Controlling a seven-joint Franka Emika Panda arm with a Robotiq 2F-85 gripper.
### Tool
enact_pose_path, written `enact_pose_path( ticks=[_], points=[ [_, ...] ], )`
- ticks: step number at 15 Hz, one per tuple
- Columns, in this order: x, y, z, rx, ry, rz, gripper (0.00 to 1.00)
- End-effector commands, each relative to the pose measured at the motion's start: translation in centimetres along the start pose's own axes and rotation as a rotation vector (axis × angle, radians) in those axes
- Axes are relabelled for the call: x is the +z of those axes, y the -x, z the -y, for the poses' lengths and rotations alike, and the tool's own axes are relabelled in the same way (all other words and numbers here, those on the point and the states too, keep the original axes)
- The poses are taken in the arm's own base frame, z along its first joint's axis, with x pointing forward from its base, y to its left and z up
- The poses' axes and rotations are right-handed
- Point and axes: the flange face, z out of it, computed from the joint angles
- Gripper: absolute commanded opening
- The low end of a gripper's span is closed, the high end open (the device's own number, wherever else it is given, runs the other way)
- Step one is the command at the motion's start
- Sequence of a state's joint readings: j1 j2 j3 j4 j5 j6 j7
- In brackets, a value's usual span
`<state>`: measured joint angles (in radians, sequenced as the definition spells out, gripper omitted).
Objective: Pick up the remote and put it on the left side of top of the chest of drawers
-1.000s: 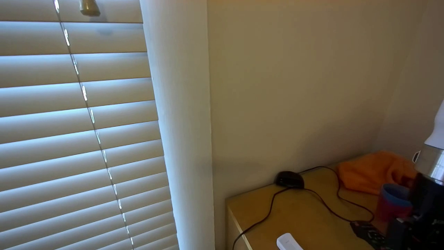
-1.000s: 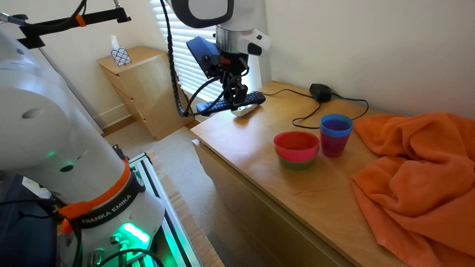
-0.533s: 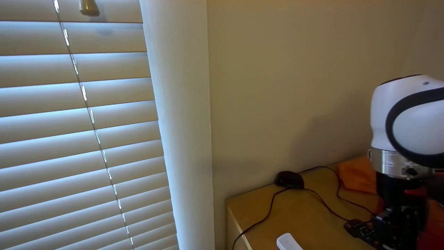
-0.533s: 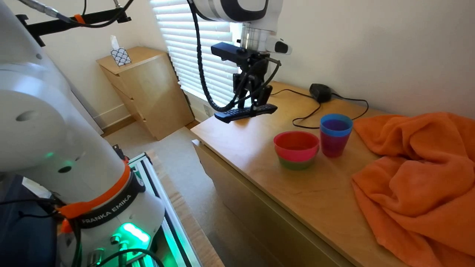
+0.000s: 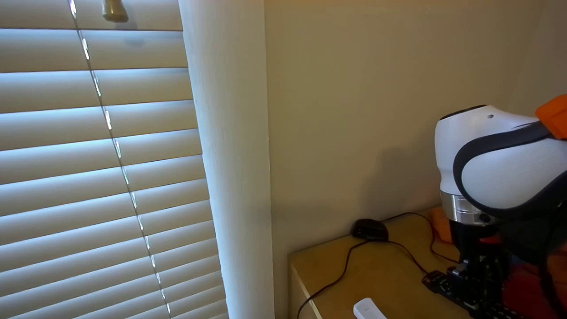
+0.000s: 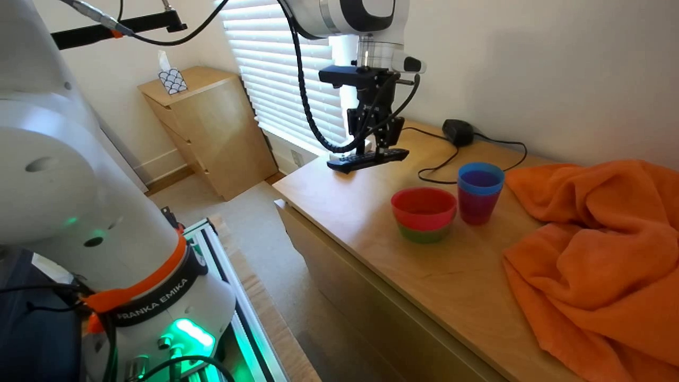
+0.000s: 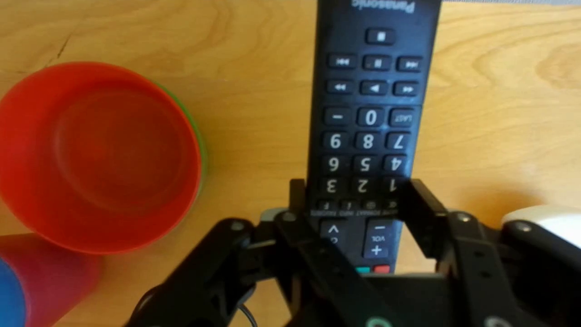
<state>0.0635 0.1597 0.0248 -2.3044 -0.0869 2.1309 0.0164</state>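
Remote (image 7: 368,129): black, white lettering, red and teal accents.
Gripper (image 7: 356,195): black.
Chest (image 6: 451,281): light tan, wood-grained.
Upper bowl (image 6: 424,218): red.
Lower bowl (image 6: 424,235): green.
Cups (image 6: 476,206): blue and reddish purple.
Cloth (image 6: 604,254): orange.
Bar (image 5: 369,309): white.
Corded block (image 6: 458,132): black.
Tissue box (image 6: 173,81): white, dark scallop pattern.
Arm (image 6: 58,180): white, orange-banded.

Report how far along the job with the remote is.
Done: the remote is picked up, held clear of the top of the chest of drawers in an exterior view. In hand: placing it; the end effector is closed on its long sides in the wrist view. Remaining: setting it down on the left side of that top and letting go, since it hangs in the air.
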Motion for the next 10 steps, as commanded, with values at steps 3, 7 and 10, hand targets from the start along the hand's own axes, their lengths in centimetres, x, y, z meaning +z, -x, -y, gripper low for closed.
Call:
enact_pose_path(
  ticks=[3, 7, 10],
  points=[
    [-0.5, -2.8, 1.8, -0.051, 0.111, -0.163, 0.30],
    [-0.3, -4.7, 3.2, -0.090, 0.080, -0.293, 0.30],
    [-0.3, -5.9, 4.1, -0.102, 0.019, -0.387, 0.30]
  ],
)
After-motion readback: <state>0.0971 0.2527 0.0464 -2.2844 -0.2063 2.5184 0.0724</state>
